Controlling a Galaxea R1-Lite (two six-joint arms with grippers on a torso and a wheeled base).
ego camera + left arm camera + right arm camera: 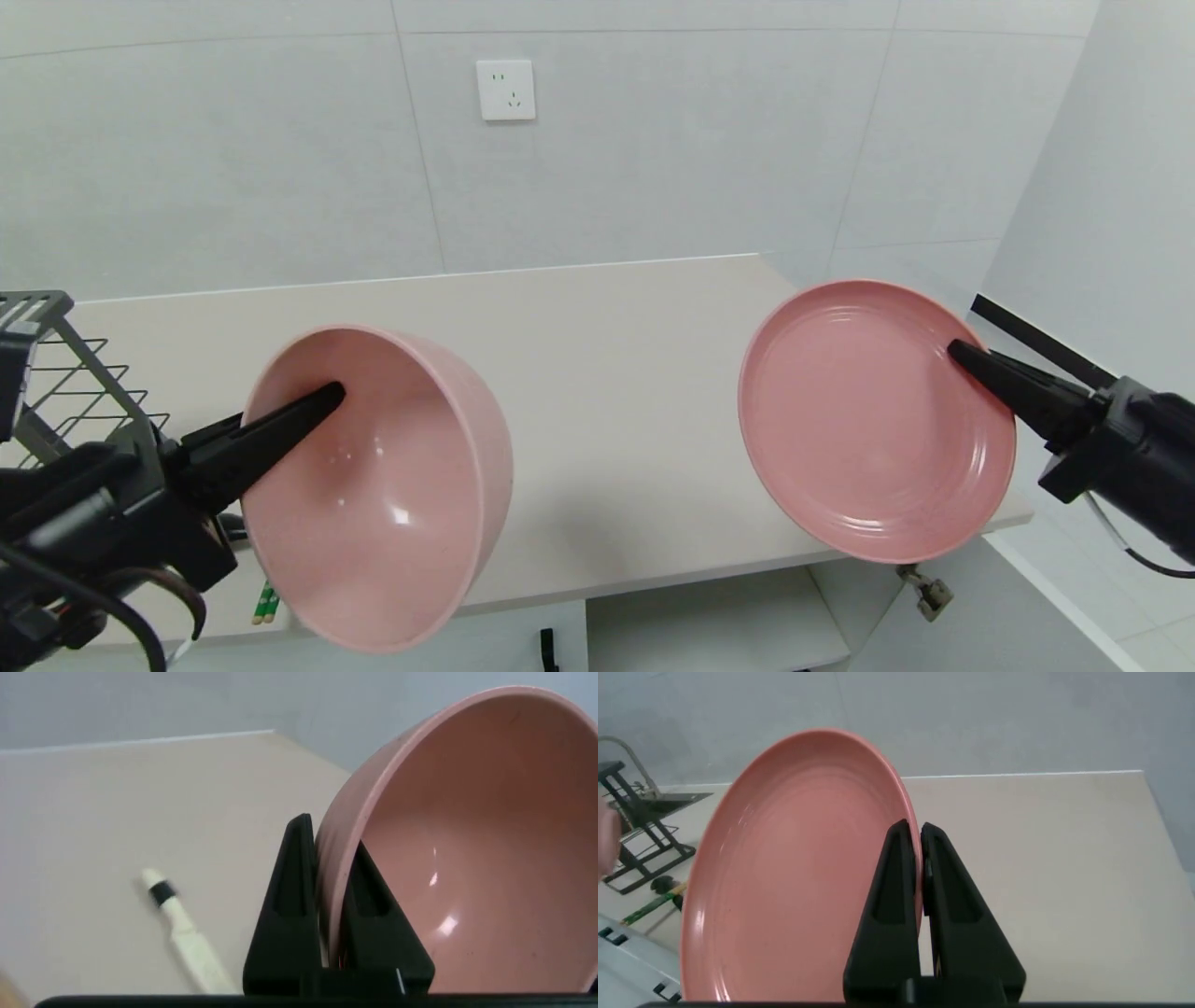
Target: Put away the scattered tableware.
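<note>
- pink bowl point(392, 495): deep, glossy, tipped on its side, rim pinched in the left jaws, above the desk point(607, 373).
- pink plate point(873, 420): round, ridged, tilted nearly upright, rim pinched in the right jaws.

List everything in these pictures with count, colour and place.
Flat counter: one, beige, along the wall.
Deep round bowl: one, pink, held above the counter's left side.
Shallow round plate: one, pink, held tilted at its right end.
Wire dish rack: one, dark grey, counter's far left.
Slim black-banded utensil: one, cream, on the counter.
Wall socket: one, white, tiled wall.
Left pincer: one, black, shut on bowl rim.
Right pincer: one, black, shut on plate rim.
</note>
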